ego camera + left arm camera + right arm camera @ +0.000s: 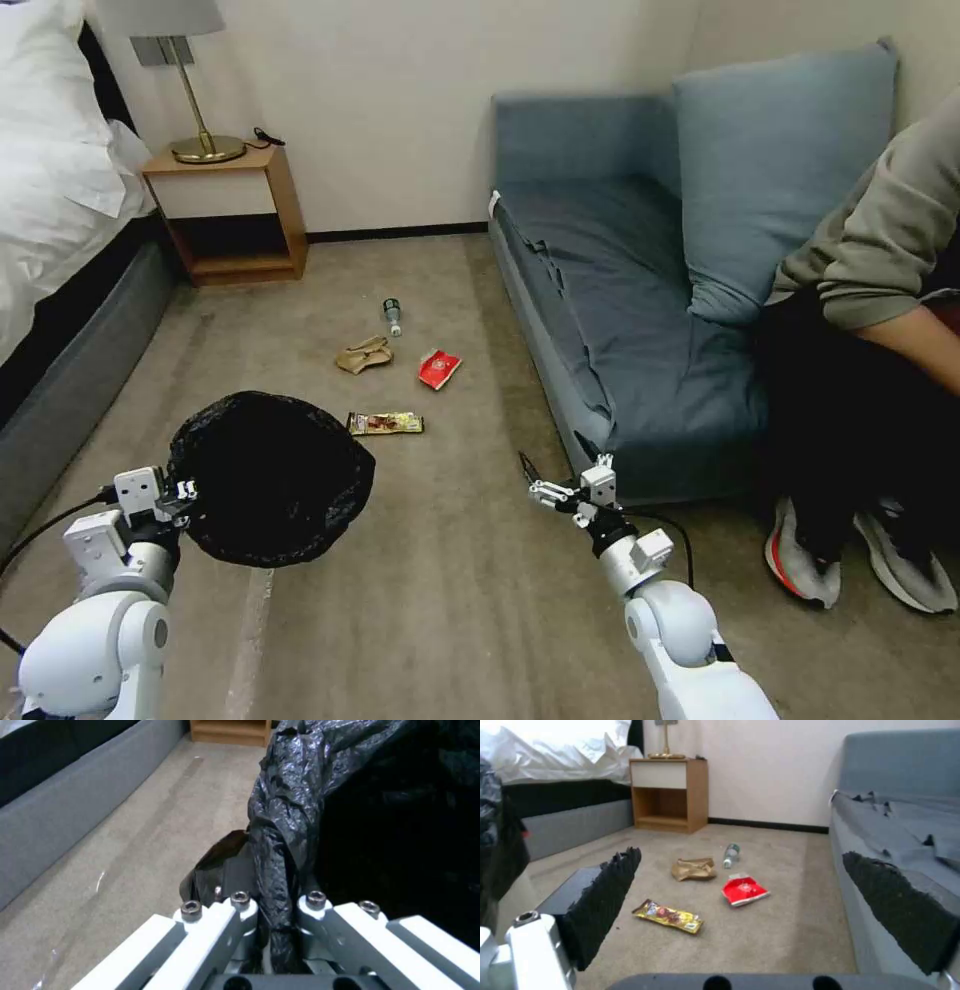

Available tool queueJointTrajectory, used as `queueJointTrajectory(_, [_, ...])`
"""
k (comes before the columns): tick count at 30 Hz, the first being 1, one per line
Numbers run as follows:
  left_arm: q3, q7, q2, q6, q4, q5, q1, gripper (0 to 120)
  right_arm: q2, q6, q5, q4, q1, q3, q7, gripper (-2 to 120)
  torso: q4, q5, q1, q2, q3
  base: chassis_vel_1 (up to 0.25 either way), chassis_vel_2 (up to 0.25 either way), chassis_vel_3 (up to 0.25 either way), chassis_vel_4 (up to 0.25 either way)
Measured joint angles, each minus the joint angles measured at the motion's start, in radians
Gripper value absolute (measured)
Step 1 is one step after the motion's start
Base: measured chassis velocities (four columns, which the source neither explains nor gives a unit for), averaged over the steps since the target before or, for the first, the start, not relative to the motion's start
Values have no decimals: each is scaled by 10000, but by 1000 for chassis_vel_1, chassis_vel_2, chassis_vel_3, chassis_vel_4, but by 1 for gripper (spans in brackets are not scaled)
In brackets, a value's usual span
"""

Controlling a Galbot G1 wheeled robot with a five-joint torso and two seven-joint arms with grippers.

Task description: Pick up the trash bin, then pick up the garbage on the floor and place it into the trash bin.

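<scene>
Your left gripper [185,492] is clamped on the rim of the trash bin [268,478], jaws closed tight over a bunched fold of the black liner bag [280,843], and it holds the bin off the carpet [440,600] on your left side, mouth tilted up toward the head camera. Whether those jaws have the hard rim or only plastic is not clear; if only plastic, the liner could pull free and the bin drop or swing.

Past the bin, on open carpet between the bed [60,330] and the sofa [640,330], lies the garbage. Nearest is the gold-brown wrapper [385,423], just beyond the bin's rim. Farther on come the tan paper bag [363,354], the small bottle [392,315] and the red-and-white packet [439,368].

Your right gripper [540,480] hangs near the sofa's front edge with its jaws spread wide and nothing in them. The wrapper and packet lie flat, so the pads may skid over them. Watch the sofa edge and the seated person's shoes [860,565] on that side.
</scene>
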Motion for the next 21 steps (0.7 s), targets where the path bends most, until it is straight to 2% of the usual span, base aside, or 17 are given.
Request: queueJointTrajectory(21, [-53,-6,-31,0,-36,27,20,4,24,66,-337,-217,-18,-585,24,100,0,0,0,-1,0,-56,58,57,-57])
